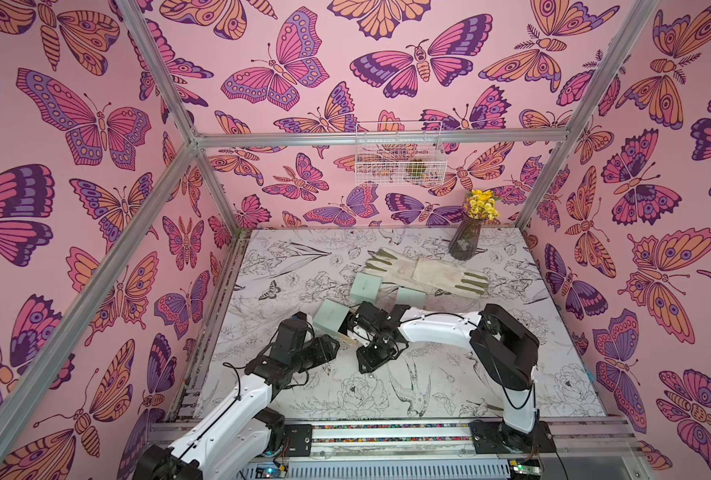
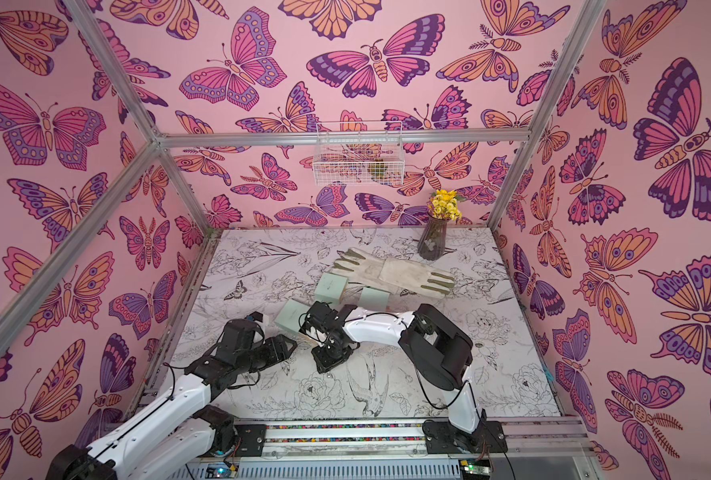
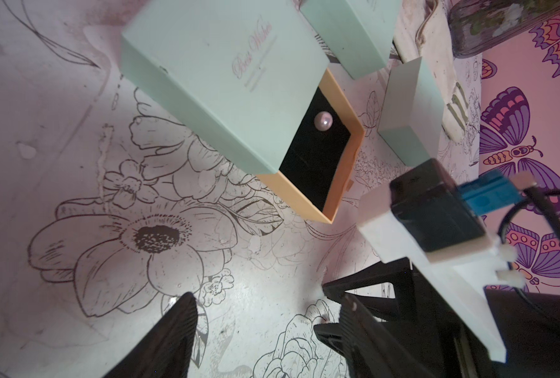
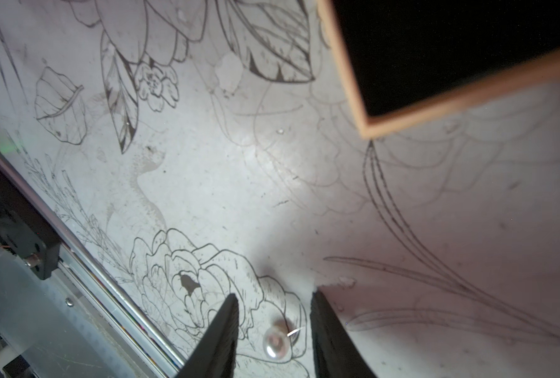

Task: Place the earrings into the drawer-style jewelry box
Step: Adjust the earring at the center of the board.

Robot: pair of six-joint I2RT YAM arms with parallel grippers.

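The mint-green drawer-style jewelry box (image 3: 226, 85) lies on the table with its orange drawer (image 3: 344, 176) pulled out. One pearl earring (image 3: 323, 121) rests on the drawer's black lining. A second pearl earring (image 4: 276, 343) lies on the table, its post sticking out sideways. My right gripper (image 4: 274, 294) stands open around this earring, one finger on each side with a gap to both. The drawer's corner (image 4: 370, 126) is just beyond it. My left gripper (image 3: 255, 301) is open and empty over bare table, near the box (image 1: 329, 316). In both top views the arms hide the earring in the drawer.
Two more mint boxes (image 1: 365, 287) (image 1: 410, 297) stand behind the jewelry box. A pair of pale gloves (image 1: 424, 270) lies further back, with a dark vase of yellow flowers (image 1: 466, 239) at the back right. A white wire basket (image 1: 399, 153) hangs on the back wall.
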